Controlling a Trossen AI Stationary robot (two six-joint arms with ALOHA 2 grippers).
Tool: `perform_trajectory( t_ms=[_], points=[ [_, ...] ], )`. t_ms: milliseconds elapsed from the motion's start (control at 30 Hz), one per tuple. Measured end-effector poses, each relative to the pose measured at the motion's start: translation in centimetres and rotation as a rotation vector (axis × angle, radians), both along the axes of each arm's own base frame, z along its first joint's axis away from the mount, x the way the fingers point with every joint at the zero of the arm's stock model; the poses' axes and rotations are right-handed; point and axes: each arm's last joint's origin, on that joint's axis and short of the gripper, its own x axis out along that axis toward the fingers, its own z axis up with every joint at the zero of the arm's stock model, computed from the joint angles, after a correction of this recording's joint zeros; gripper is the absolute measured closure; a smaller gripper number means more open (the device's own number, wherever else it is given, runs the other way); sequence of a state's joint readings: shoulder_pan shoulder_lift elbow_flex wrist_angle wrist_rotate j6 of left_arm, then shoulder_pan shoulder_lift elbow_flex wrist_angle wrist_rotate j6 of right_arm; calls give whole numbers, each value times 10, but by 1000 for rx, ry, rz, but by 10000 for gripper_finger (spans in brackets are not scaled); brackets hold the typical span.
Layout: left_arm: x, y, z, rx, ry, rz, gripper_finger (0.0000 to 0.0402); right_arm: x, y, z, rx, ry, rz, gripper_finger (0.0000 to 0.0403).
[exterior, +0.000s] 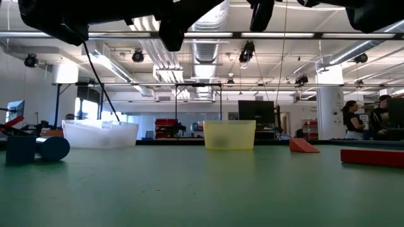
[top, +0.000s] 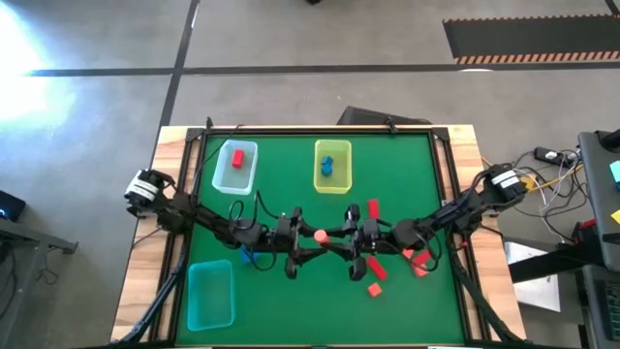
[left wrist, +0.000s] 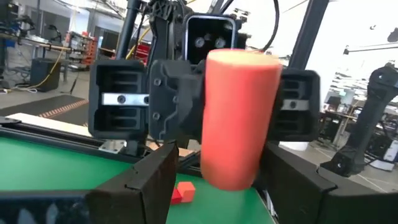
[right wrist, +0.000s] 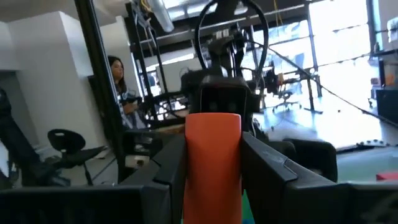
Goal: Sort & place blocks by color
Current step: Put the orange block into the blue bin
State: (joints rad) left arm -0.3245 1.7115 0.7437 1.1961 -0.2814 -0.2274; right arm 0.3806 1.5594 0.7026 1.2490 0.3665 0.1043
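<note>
A: From above, both arms meet at mid-table. The left gripper (top: 306, 238) and the right gripper (top: 335, 237) face each other with the orange-red cylinder (top: 319, 236) between them, off the green mat.

B: And the trays?

A: The pale tray (top: 248, 180) holds a red block (top: 236, 157). The yellow-green tray (top: 343, 184) holds blue blocks (top: 328, 166). The teal tray (top: 210, 294) is near the front edge. Loose red pieces (top: 375, 272) lie under the right arm.

B: The table-level camera?

A: It shows only dark arm parts along the top, so the cylinder is out of sight. A blue cube (exterior: 19, 150) sits at the left and a red wedge (exterior: 303, 145) at the right.

B: Left wrist?

A: The cylinder stands between the left fingers (left wrist: 152, 177), which are part open. There is a gap on one side, so I judge they have no hold on it.

B: Right wrist?

A: The right fingers (right wrist: 264, 163) press both flanks, clamped on it.

B: So it's a handover.

A: I think so. To do it well, centre the left fingers on the cylinder and close them squarely and firmly. The right should release only after that. Being round, the cylinder could roll out of an off-centre pinch.
</note>
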Motion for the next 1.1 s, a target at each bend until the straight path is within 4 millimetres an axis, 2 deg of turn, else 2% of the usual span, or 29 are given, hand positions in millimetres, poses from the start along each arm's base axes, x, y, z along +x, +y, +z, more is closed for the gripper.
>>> perform_trajectory(
  t_ms=[133, 367, 500, 833, 967, 1100],
  points=[
    [0, 1, 0, 20, 1, 38, 209, 3, 0, 2, -25, -3, -12, 293],
    [0, 1, -1, 30, 5, 41, 288, 4, -1, 1, -36, 7, -23, 293],
    [0, 1, -1, 29, 9, 44, 289, 4, -1, 0, -39, 17, -22, 289],
    [1, 1, -9, -7, 90, 63, 289, 2, -2, 2, -63, 89, -15, 164],
    [0, 1, -16, -67, 226, 59, 289, -6, -5, 10, -62, 179, -12, 139],
    [-6, 2, -20, -141, 455, 75, 289, -18, -10, 23, -55, 295, -43, 134]
  ],
)
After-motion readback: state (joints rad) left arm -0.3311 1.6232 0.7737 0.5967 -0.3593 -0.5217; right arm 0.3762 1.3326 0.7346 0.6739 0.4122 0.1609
